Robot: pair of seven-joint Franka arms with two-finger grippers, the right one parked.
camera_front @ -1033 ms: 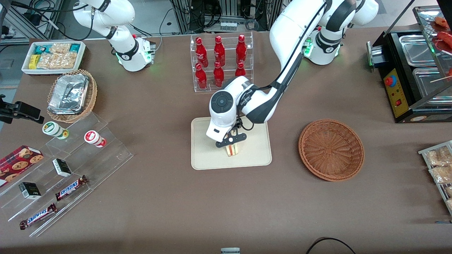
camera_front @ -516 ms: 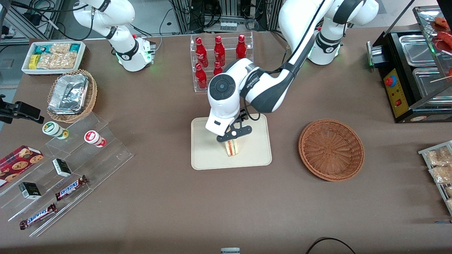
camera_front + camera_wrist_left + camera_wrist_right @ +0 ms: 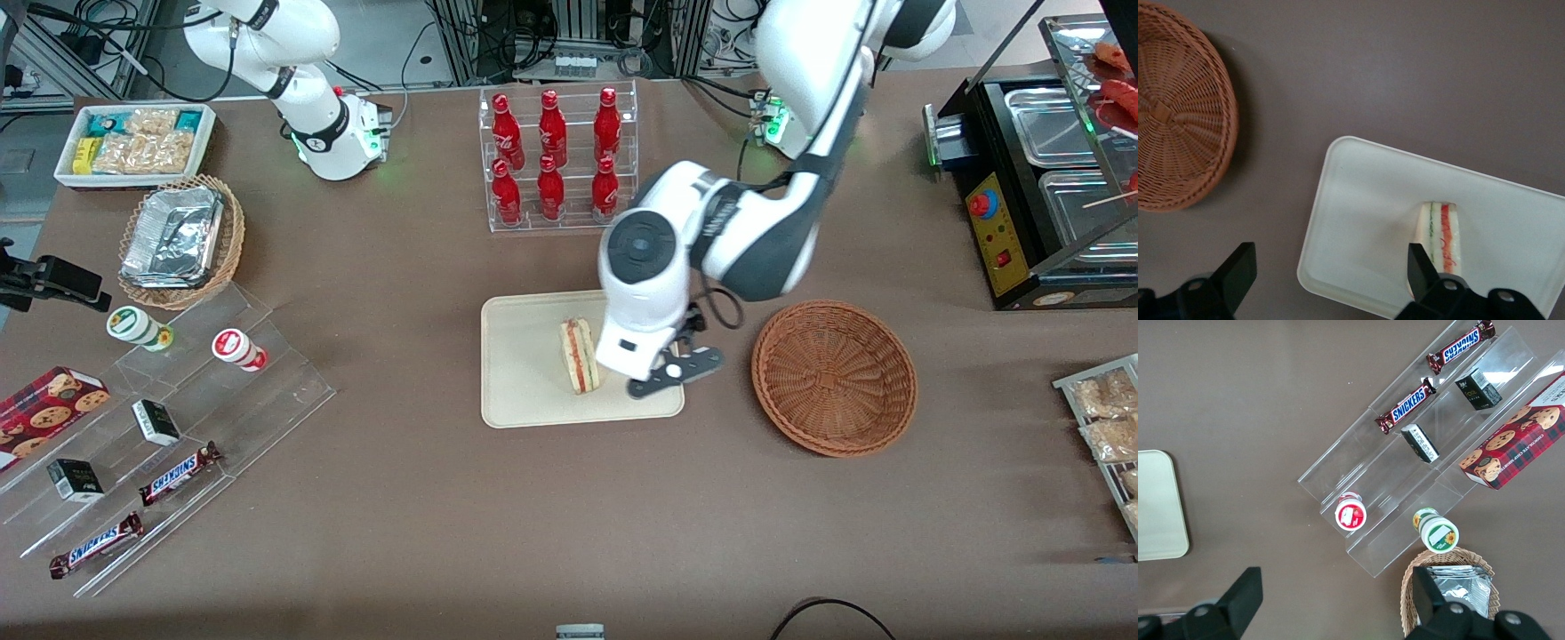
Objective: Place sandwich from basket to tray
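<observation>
The sandwich (image 3: 579, 356) lies on the cream tray (image 3: 524, 373), with its red and green filling stripe facing up. My left gripper (image 3: 673, 375) hovers above the tray's edge that is toward the basket, beside the sandwich and apart from it. In the left wrist view the gripper (image 3: 1331, 275) is open and empty, its fingers (image 3: 1239, 272) wide apart over the tray (image 3: 1365, 213). One finger stands close to the sandwich (image 3: 1443, 232). The reddish-brown wicker basket (image 3: 834, 378) sits empty beside the tray, toward the working arm's end, and also shows in the left wrist view (image 3: 1178, 107).
A clear rack of red bottles (image 3: 556, 160) stands farther from the front camera than the tray. Acrylic steps with snacks (image 3: 160, 400), a tan basket of foil trays (image 3: 182, 240) and a white bin (image 3: 133, 142) lie toward the parked arm's end. A black appliance (image 3: 1031, 178) stands at the working arm's end.
The gripper has let go of the sandwich, risen and moved sideways toward the basket. The sandwich stays on the tray, now fully in view.
</observation>
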